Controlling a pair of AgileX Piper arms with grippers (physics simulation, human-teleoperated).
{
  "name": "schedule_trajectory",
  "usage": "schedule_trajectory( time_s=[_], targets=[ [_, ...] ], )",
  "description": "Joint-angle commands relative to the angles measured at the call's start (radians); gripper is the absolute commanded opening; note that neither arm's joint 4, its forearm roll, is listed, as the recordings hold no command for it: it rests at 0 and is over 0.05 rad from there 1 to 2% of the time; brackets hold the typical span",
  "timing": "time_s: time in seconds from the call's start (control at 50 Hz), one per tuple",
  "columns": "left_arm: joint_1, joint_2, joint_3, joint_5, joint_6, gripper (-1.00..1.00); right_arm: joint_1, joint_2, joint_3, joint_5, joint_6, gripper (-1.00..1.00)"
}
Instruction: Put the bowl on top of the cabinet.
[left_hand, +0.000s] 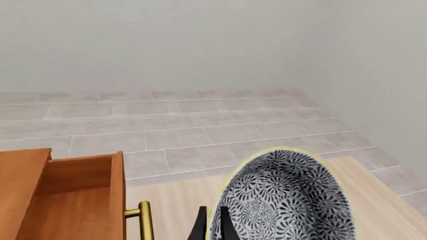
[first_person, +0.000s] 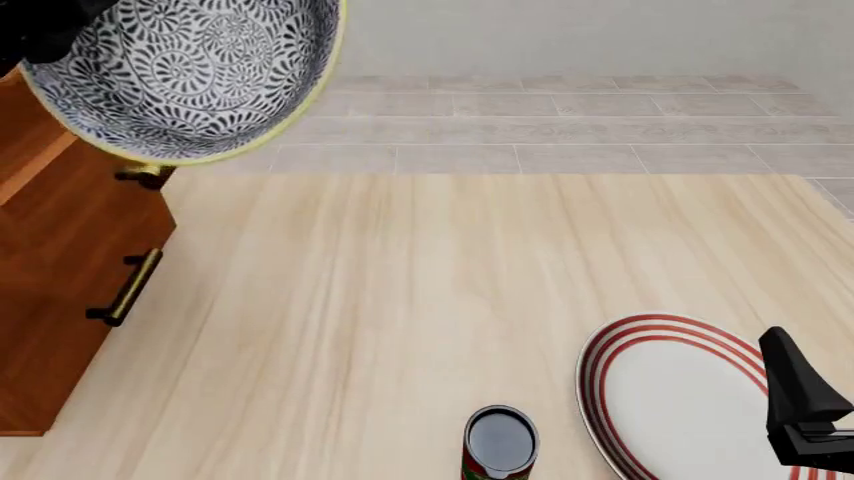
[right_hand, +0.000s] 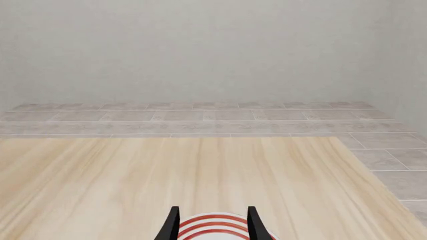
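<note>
The bowl (first_person: 187, 70), white with a dense dark floral pattern and a yellowish rim, hangs high at the front view's top left, tilted so its inside faces the camera. My left gripper (left_hand: 212, 222) is shut on its rim, and the bowl (left_hand: 283, 200) fills the space beside the fingers. The reddish-brown cabinet (first_person: 60, 260) stands at the table's left edge, and the bowl overlaps its upper right corner. In the left wrist view the cabinet (left_hand: 67, 200) and a brass handle (left_hand: 143, 220) lie below and beside the bowl. My right gripper (right_hand: 213, 222) is open and holds nothing, low over the plate.
A flat white plate with red rings (first_person: 694, 400) lies at the table's front right, under the right gripper (first_person: 801, 400). A small dark can (first_person: 501, 440) stands at the front middle. Two bar handles (first_person: 127, 285) stick out of the cabinet front. Tiled floor lies beyond the table.
</note>
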Motion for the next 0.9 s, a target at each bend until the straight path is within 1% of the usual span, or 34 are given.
schedule_trajectory(
  time_s=[0.02,0.24,0.34,0.46,0.52,0.54,0.58,0.74,0.9],
  targets=[
    [0.044,-0.023,-0.03,0.005,-0.009,-1.0,0.0,0.0,0.0,0.0,0.0,1.0],
    [0.087,-0.035,-0.036,-0.001,-0.02,-1.0,0.0,0.0,0.0,0.0,0.0,1.0],
    [0.125,-0.042,-0.039,-0.007,-0.027,-1.0,0.0,0.0,0.0,0.0,0.0,1.0],
    [0.169,-0.045,-0.045,-0.014,-0.045,-1.0,0.0,0.0,0.0,0.0,0.0,1.0],
    [0.175,-0.046,-0.046,-0.016,-0.05,-1.0,0.0,0.0,0.0,0.0,0.0,1.0],
    [0.196,-0.05,-0.047,-0.021,-0.051,-1.0,0.0,0.0,0.0,0.0,0.0,1.0],
    [0.198,-0.049,-0.05,-0.02,-0.055,-1.0,0.0,0.0,0.0,0.0,0.0,1.0],
    [0.271,-0.051,-0.054,-0.036,-0.086,-1.0,0.0,0.0,0.0,0.0,0.0,1.0],
    [0.301,-0.045,-0.039,-0.054,-0.106,-1.0,0.0,0.0,0.0,0.0,0.0,1.0]
  ],
)
